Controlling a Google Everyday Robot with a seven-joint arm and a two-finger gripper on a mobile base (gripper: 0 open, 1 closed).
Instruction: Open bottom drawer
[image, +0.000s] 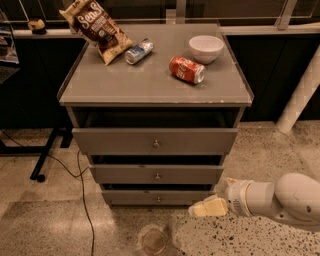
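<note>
Bottom drawer (130, 197) — lowest of three, one knob (158, 199) — gripper (196, 210) near its right end, grip state unclear

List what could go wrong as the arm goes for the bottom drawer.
1. The hand sits low, right of the small knob on the bottom drawer; it may miss or slip off it.
2. The middle drawer sits just above, so the hand could bump it.
3. A jolt may roll the red can lying on top.
</note>
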